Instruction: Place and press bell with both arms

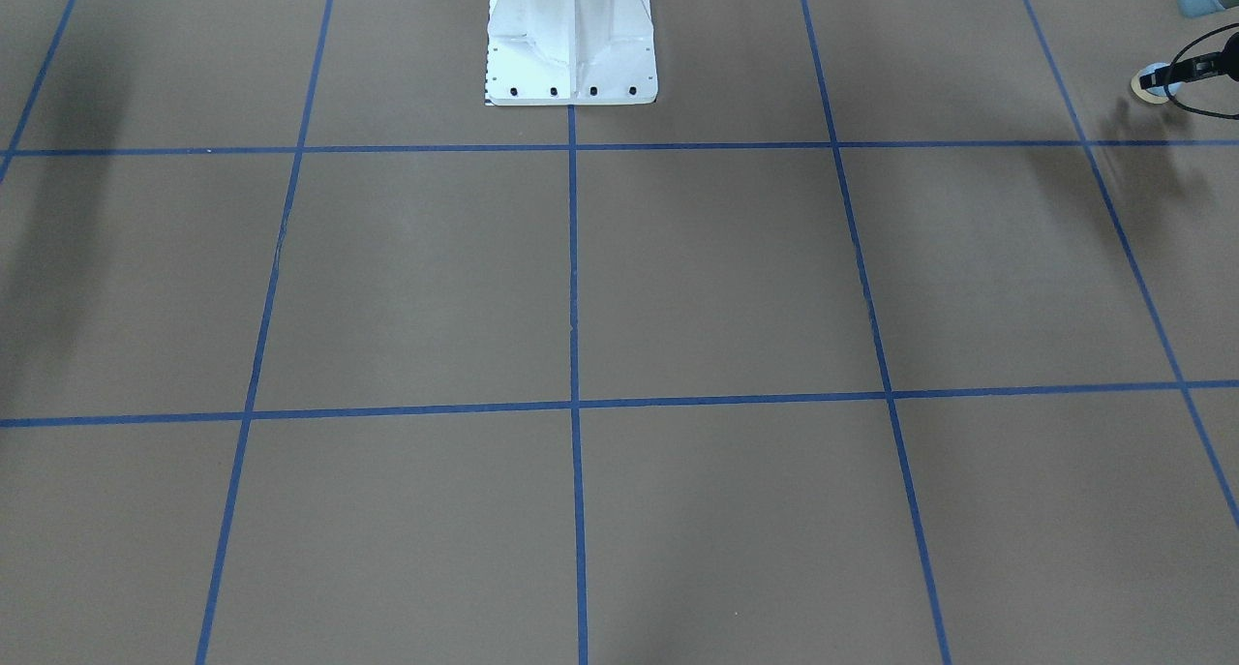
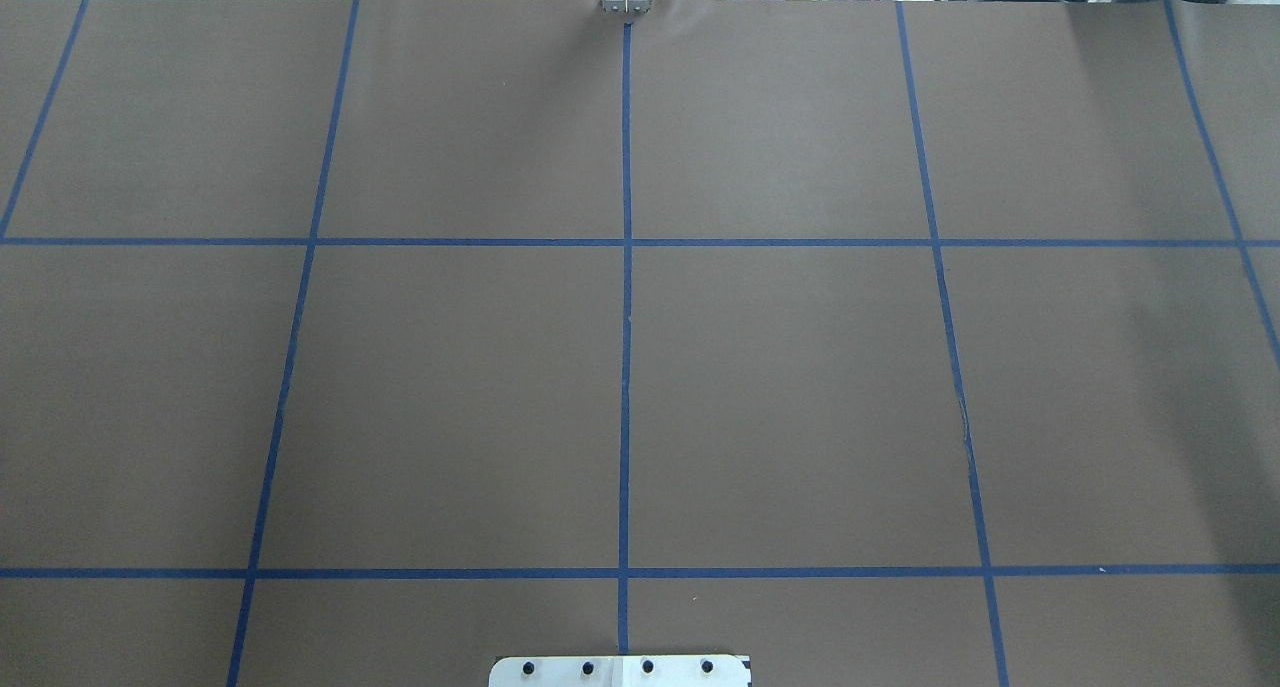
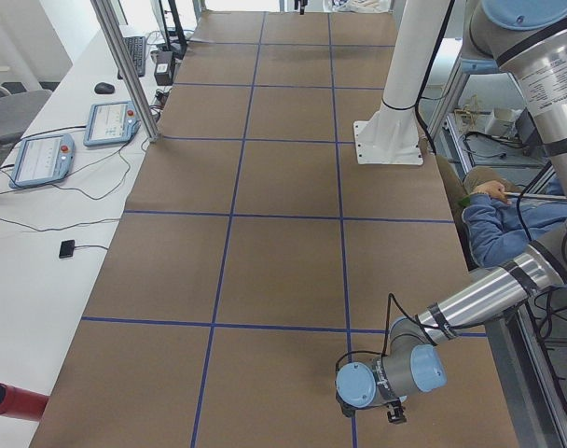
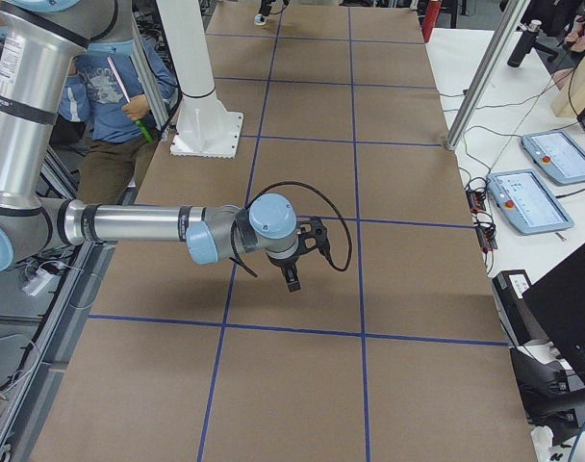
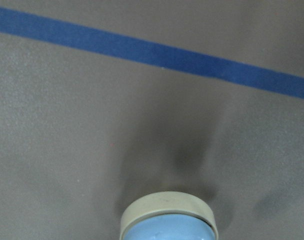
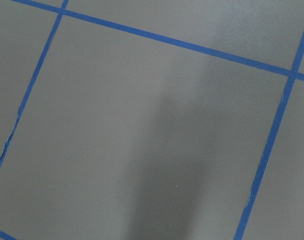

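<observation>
The bell point(image 1: 1152, 83) is at the far right edge of the front-facing view, light blue with a cream base ring. My left gripper point(image 1: 1186, 73) is open over it, close above the brown table. In the left wrist view the bell point(image 5: 167, 222) fills the bottom centre with its shadow on the paper beyond it. No fingers show there. In the exterior left view my left gripper point(image 3: 393, 413) hangs low at the near end of the table. My right gripper point(image 4: 292, 279) shows in the exterior right view and at the top edge of the exterior left view, above the table. It is open.
The white bolted pedestal point(image 1: 571, 55) stands at the robot's side of the table. Blue tape lines point(image 2: 626, 367) mark the brown cover into squares. A person in blue point(image 3: 503, 224) sits beside the pedestal. Teach pendants point(image 4: 528, 197) lie on the white side bench.
</observation>
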Robot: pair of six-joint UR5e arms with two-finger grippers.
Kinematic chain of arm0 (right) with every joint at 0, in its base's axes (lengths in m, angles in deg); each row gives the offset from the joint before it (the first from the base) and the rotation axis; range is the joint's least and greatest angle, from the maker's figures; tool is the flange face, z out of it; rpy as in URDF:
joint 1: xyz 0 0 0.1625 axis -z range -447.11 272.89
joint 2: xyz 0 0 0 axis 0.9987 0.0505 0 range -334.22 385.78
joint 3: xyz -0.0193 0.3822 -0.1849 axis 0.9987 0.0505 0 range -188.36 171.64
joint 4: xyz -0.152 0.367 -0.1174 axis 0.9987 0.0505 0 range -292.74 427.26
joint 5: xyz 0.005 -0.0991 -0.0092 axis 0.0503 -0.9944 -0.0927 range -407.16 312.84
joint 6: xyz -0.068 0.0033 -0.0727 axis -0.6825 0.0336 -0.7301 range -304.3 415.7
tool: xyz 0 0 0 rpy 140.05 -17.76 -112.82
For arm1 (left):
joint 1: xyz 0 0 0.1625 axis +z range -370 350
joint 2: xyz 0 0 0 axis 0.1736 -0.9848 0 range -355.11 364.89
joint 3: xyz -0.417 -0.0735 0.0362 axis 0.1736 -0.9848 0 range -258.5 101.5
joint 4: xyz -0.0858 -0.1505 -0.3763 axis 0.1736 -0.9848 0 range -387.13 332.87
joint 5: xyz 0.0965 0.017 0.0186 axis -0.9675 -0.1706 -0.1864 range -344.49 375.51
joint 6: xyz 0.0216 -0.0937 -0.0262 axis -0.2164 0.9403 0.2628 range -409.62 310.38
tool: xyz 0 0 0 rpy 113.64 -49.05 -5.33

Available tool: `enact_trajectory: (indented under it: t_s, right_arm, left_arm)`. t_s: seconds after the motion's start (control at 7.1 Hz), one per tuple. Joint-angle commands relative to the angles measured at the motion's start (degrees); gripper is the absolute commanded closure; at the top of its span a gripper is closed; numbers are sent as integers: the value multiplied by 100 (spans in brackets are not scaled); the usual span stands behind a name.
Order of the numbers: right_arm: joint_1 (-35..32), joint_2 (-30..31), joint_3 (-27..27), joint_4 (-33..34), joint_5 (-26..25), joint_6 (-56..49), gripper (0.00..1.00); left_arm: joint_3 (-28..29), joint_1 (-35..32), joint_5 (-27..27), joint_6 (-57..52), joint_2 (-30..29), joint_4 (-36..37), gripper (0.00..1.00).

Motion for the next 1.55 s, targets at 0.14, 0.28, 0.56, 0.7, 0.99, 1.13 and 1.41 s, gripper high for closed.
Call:
enact_trajectory:
  t_s: [0.14,0.28,0.56,0.7,0.99,1.13,1.41]
  right_arm:
    - [-3,18,-4,0,0,-9,0]
    - [-3,18,-13,0,0,-9,0]
    - [-3,36,-39,0,0,-9,0]
    - [-3,53,-48,0,0,-9,0]
    - [-3,80,-57,0,0,-9,0]
    - [-3,80,-57,0,0,-9,0]
    - [-3,80,-57,0,0,0,0]
  left_arm:
    - [51,18,56,9,-42,-4,1]
    - [77,18,73,0,-42,-3,2]
    - [113,36,178,0,-51,-4,2]
    - [130,36,197,0,-51,-3,2]
    - [201,44,197,-8,-68,-21,5]
    - [210,53,197,0,-94,-21,5]
    - [210,53,197,0,-95,-21,21]
